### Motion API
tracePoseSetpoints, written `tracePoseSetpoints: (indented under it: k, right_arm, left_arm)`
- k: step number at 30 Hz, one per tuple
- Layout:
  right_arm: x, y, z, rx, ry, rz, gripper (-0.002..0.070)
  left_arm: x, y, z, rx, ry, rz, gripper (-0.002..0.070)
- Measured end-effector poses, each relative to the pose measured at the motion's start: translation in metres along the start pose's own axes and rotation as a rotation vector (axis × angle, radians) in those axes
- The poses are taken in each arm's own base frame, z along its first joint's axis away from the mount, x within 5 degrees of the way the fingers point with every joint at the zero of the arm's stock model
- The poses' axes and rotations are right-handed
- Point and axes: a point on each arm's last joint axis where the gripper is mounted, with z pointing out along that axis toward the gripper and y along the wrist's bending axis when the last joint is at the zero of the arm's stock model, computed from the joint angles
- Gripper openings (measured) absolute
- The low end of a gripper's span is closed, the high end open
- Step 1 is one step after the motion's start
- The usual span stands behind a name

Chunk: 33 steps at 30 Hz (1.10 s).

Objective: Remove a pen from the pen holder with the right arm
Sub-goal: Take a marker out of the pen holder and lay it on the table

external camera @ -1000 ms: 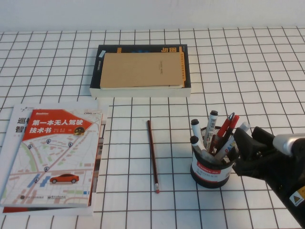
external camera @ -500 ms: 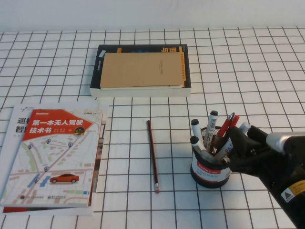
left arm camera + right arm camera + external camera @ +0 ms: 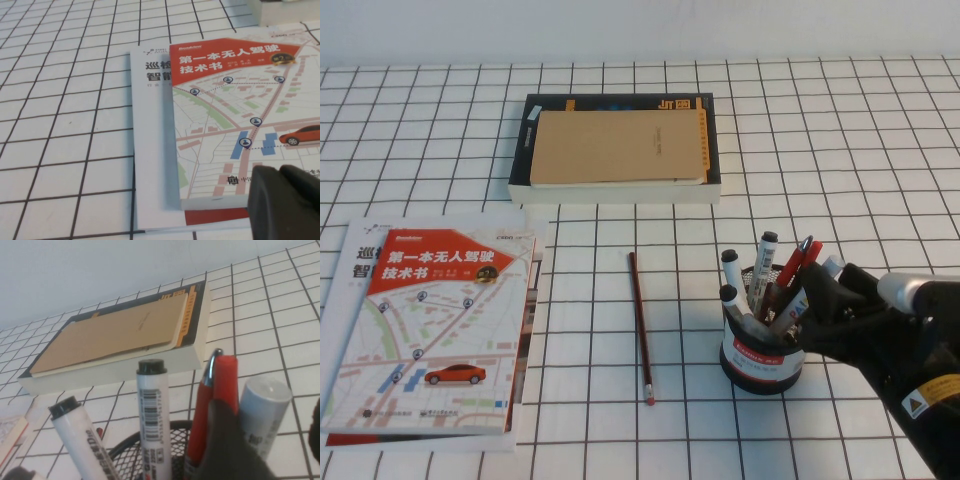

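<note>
Gridded table (image 3: pixel 840 150); right claw (image 3: pixel 823 292) at pen holder (image 3: pixel 760 358); left claw (image 3: pixel 286 202) in front of book (image 3: pixel 235 115).

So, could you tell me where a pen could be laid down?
Bare table lies between pencil and map book, and between pen holder and stacked books. It is crowded at the holder, where the open right gripper sits; the left gripper hovers in front of the map book.

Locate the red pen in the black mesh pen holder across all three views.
High view: red pen with silver clip, lower right, in the black mesh pen holder; right end effector open beside it.
Left wrist view: absent; left end effector in front of the map-cover book.
Right wrist view: red pen between white barcode marker and grey-capped marker.
Shared landmark, high and right wrist: tan notebook.
</note>
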Motion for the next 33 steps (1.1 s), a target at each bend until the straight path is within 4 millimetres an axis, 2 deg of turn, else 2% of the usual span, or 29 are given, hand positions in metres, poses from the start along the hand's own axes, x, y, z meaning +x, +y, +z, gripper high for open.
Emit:
tracePoseSetpoints:
  k: [11,20,22,33]
  right_arm:
    - [-0.0033,0.0039,0.0045,-0.011,-0.017,0.011,0.0309]
    - [-0.0026,0.006,0.0045,-0.033,-0.009,0.001,0.014]
    - [-0.0028,0.0073,0.0048,-0.045,-0.01,0.001,0.0125]
    - [-0.0058,0.0091,0.0046,-0.052,-0.015,0.006,0.0124]
  left_arm:
    - [0.0,0.0,0.0,0.0,0.0,0.0,-0.0004]
    - [0.0,0.0,0.0,0.0,0.0,0.0,-0.0004]
    - [0.0,0.0,0.0,0.0,0.0,0.0,-0.0004]
    - [0.0,0.0,0.0,0.0,0.0,0.0,-0.0004]
